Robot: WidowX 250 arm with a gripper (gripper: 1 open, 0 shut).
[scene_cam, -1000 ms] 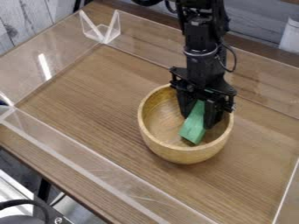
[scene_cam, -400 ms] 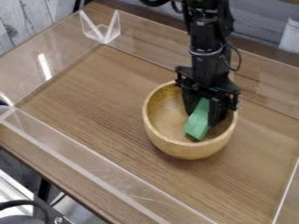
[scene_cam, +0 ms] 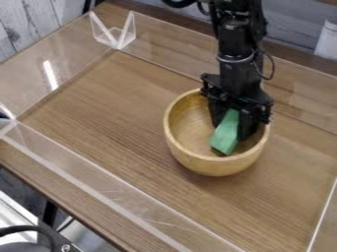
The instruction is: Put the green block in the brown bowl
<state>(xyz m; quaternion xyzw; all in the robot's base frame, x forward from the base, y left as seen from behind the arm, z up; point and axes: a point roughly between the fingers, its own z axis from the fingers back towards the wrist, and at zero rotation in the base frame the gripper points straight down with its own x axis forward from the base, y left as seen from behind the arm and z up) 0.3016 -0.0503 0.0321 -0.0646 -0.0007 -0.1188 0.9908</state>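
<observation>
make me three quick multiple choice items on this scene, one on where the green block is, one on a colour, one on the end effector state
1. Where is the green block?
A. on the bare table
B. inside the brown bowl
C. outside the clear walls

2. What colour is the bowl?
A. light tan wood
B. blue
C. white

3. The end effector is
A. raised far above the bowl
B. lying on its side
C. pointing down into the bowl, fingers either side of the block

Key: B, the block stands tilted within the rim; A, wood grain shows; C, its fingers flank the block.
</observation>
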